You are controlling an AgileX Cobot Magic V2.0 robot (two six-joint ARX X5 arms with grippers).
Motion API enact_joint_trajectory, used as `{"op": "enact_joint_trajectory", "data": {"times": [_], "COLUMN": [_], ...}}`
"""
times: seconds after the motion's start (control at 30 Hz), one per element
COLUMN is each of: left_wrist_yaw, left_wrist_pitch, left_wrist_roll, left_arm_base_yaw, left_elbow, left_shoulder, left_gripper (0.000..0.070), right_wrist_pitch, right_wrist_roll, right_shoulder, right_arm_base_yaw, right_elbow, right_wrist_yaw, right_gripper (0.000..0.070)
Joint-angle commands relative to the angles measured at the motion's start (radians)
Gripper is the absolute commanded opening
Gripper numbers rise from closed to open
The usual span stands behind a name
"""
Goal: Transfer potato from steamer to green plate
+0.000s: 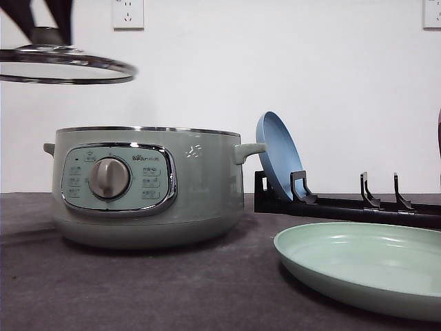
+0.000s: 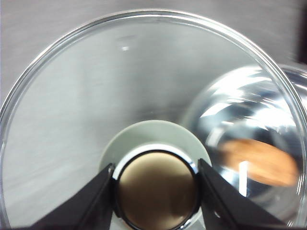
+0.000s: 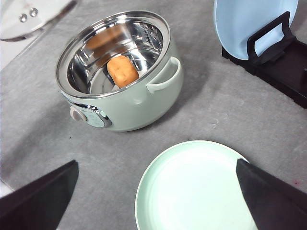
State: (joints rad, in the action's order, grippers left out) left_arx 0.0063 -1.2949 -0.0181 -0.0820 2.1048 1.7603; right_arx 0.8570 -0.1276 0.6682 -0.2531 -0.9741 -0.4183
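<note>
Nearest the camera in the front view, the wide, shallow, pale mint-green plate (image 1: 365, 272) is seen flat on the desk (image 1: 138, 289), empty, to the right of the pot. The right gripper (image 3: 156, 191) is hung above it with jaws spread wide and nothing between them.

Further back, the large round sage-green steamer (image 1: 148, 186) is uncovered. The orange-brown oval potato (image 3: 123, 71) is seen resting on the steel floor of the steamer, toward the side with the handle, in the right wrist view.

The round glass lid (image 1: 65, 65) is held up and to the left of the pot by the left gripper (image 2: 156, 184), jaws pinching its knob (image 2: 156, 191) from both sides.

Step in hand, as judged: the left arm's moving of the lid aside. For the right arm's reach into the pot, a descent from straight above is advised, jaws kept spread until both sides of the potato are straddled, then closed gently across its short axis. The chrome rim and near handle are to be cleared. The lid is best kept well aside.

Behind the plate, a blue round plate (image 1: 278, 155) is stood tilted in a black slotted rack (image 1: 344, 203).

The desk is covered in a dark grey matte cloth-like surface. At the back, a plain white wall is seen, with a socket (image 1: 128, 14) fitted high up.
</note>
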Motion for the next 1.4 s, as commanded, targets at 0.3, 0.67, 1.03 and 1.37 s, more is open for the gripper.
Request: {"op": "enact_joint_trajectory", "data": {"times": [0.3, 0.67, 1.03, 1.37], "left_wrist_yaw": [0.001, 0.002, 0.002, 0.002], "left_wrist_pitch": [0.033, 0.035, 0.034, 0.033], "left_wrist_roll": [-0.010, 0.004, 0.004, 0.004], "left_arm_base_yaw": [0.171, 0.209, 0.206, 0.206], "left_elbow": [0.045, 0.045, 0.045, 0.045], "left_shoulder": [-0.010, -0.010, -0.010, -0.010], "left_gripper": [0.0010, 0.0010, 0.0010, 0.0010], "right_wrist_pitch": [-0.003, -0.004, 0.036, 0.175], "right_wrist_roll": [0.010, 0.004, 0.095, 0.209], "right_shoulder": [0.003, 0.152, 0.653, 1.126], "right_arm_base_yaw": [-0.002, -0.057, -0.234, -0.353], "right_elbow": [-0.013, -0.089, -0.481, -0.955], "right_wrist_yaw": [0.000, -0.004, 0.015, 0.081], "right_gripper": [0.0665, 0.0664, 0.0664, 0.0664]}}
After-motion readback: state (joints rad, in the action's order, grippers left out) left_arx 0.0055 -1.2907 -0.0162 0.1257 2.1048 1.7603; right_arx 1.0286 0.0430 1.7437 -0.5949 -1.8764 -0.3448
